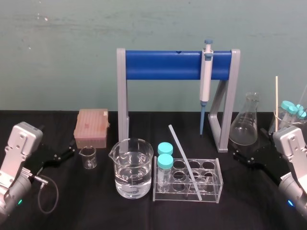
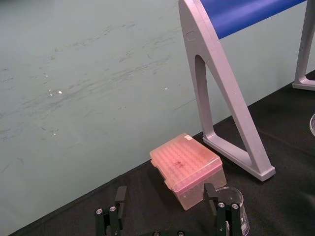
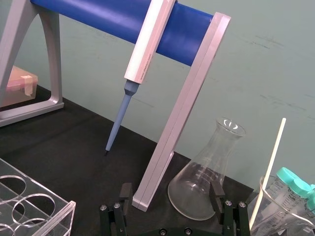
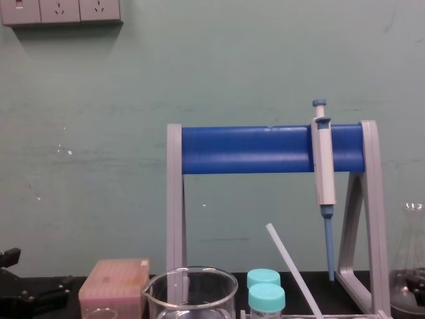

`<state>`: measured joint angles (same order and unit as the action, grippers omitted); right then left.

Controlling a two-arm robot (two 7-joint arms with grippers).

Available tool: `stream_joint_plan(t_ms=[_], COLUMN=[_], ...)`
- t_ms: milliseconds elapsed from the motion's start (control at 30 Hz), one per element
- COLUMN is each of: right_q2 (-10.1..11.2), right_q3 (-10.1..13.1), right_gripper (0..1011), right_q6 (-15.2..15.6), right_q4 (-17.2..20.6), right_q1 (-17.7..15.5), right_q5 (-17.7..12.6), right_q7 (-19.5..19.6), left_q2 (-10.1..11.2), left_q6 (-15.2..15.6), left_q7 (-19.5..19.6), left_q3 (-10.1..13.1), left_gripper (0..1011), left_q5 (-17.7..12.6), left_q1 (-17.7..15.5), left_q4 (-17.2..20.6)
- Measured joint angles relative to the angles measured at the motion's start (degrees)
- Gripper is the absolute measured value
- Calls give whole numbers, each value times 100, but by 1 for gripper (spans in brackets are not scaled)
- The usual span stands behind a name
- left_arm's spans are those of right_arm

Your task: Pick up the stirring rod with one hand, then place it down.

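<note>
the stirring rod (image 1: 185, 162) is leaning tilted in the clear test tube rack (image 1: 219, 181), its lower end pointing down toward the rack's front right corner and its upper end sticking up past the rack's back left side. two teal-capped tubes (image 1: 165, 154) are standing at the rack's left end, and a big beaker (image 1: 131, 172) of water is sitting just left of the rack. the left gripper (image 2: 166, 192) is sitting well left of the rack, facing the pink tip box (image 2: 187, 167), fingers spread apart and gripping nothing. the right gripper (image 3: 171, 189) is sitting well right of the rack, facing the conical flask (image 3: 204, 182), fingers spread apart too, empty. both grippers are lying well apart from the rod. a pipette (image 1: 206, 76) is hanging on the blue stand (image 1: 163, 64) behind the rack.
</note>
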<state>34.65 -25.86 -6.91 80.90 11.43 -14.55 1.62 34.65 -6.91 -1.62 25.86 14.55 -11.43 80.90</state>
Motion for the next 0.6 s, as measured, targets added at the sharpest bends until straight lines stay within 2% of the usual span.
stream_joint_plan(t_ms=[600], right_q2=[0], right_q3=[0], right_gripper=[1002], right_q6=[0], right_q4=[0], right_q1=[0], right_q5=[0], right_q7=[0], left_q2=[0], left_q6=[0], left_q7=[0], left_q3=[0], left_gripper=[1000], left_q5=[0], left_q1=[0], left_q4=[0])
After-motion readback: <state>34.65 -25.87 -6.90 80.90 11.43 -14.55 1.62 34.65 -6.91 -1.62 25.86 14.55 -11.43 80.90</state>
